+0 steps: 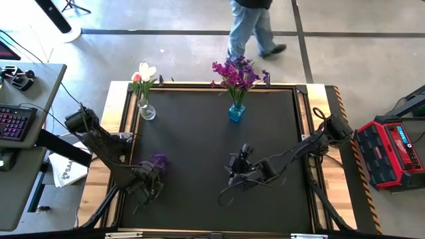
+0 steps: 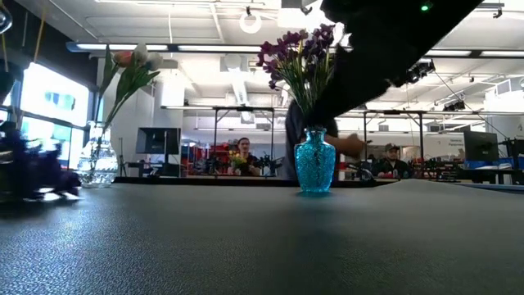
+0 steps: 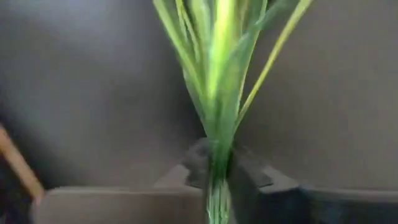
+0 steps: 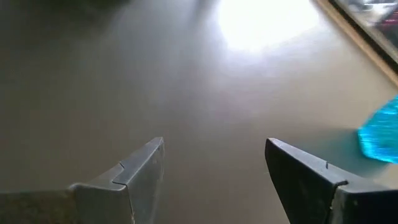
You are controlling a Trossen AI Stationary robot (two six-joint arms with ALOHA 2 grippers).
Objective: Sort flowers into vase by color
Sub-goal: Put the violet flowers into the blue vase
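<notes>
**Left gripper clamped on a purple flower's stem at the table's near left**

At the near left of the black table (image 1: 199, 133), the left gripper (image 1: 151, 178) has its fingers closed on the green stem (image 3: 217, 168) of a purple flower (image 1: 158, 161). The left wrist view shows the stem and its thin leaves rising from between the two dark fingers (image 3: 249, 177), which press against it from both sides. From above, the purple blossom sits just beyond the gripper, toward the table's middle; whether it rests on the surface or is lifted cannot be told. The low view shows the blossom (image 2: 45, 176) as a dark purple blur at the far left, low by the tabletop.

Near the table's middle, toward the near edge, the right gripper (image 1: 240, 162) hovers with its fingers spread wide and nothing between them; the right wrist view shows only bare dark surface in the gap between them.

Along the far edge stand two vases, well apart. The clear glass vase (image 1: 147, 110) at the far left holds white and pink tulips (image 1: 143, 73). The blue vase (image 1: 236, 111) near the far middle holds a bunch of purple flowers (image 1: 237, 72).

Beyond the far edge, a person (image 1: 255, 26) in jeans walks across the floor.
</notes>
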